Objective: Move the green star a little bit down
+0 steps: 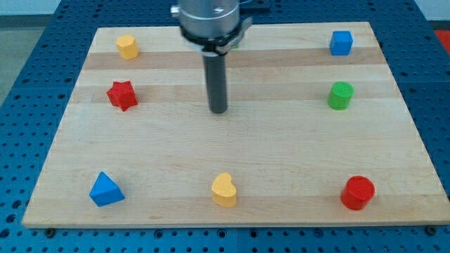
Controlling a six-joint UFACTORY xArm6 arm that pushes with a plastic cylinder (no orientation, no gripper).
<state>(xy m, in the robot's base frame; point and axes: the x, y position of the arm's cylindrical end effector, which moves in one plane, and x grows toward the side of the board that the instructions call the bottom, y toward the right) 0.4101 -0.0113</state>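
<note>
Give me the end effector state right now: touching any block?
My tip: no gripper, bare rod, touching nothing; the red star-shaped block sits well to the view's left. A bit of the green star shows behind the arm.

Around my tip (219, 110) you have open board on every side. Obstacles sit at the edges: red star (121, 95) far to the view's left, green cylinder (340, 95) far right, yellow heart (224, 190) well below.
</note>
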